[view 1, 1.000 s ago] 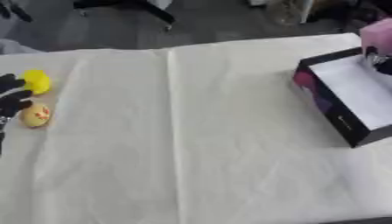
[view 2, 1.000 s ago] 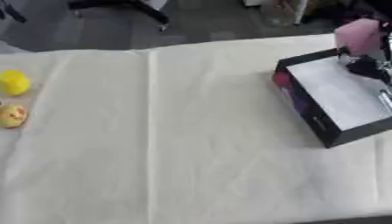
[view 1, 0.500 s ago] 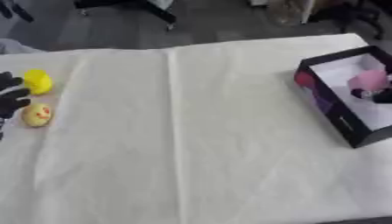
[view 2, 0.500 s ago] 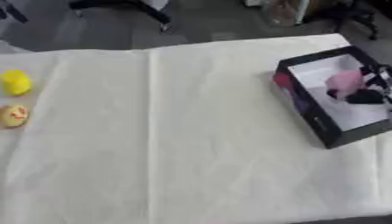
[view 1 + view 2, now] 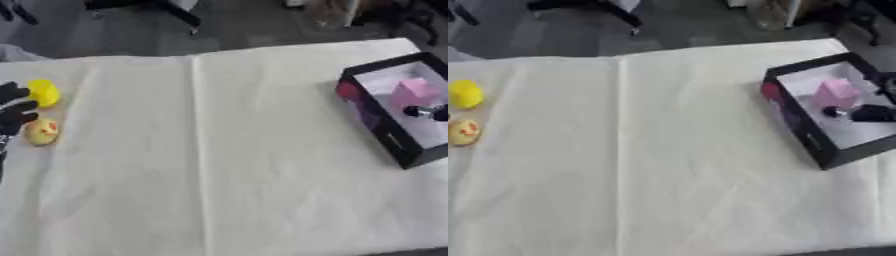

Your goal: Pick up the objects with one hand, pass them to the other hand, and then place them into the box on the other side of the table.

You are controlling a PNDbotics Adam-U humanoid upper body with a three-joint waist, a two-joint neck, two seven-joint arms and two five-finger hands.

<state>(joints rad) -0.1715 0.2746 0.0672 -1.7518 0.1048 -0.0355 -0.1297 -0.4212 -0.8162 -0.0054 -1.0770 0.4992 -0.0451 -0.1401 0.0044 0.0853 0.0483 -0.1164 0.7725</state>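
Box: I am looking at the black-walled, white-floored open box (image 5: 798, 130) sitting at the right edge of the table (image 5: 667, 160); it is the drop point, so it stays within my right arm's reach.

Pink item: the pink blocky object (image 5: 835, 93) is lying inside the box on the white floor, toward its far half; I am judging this one delivered, since nothing is visibly wrapped round it.

Right hand: I am seeing only dark fingertips of my right hand (image 5: 872, 114) over the box floor, just beside the pink object; they look apart from it, but whether they are straight or curled I cannot tell.

Left hand: my left hand (image 5: 16, 111) is showing at the left edge with its black fingers spread and relaxed, grasping nothing; it is sitting between the two yellow things, ready for the next pick.

Remaining items: the bright yellow rounded object (image 5: 465, 93) is resting near the table's far left corner; the paler yellow ball with reddish marks (image 5: 463, 132) is lying just nearer along the left edge; both are waiting untouched.

Cloth: the cream cloth is covering the whole table.

Next: I am judging that the left hand needs to close on one yellow item, then hand it across mid-table.
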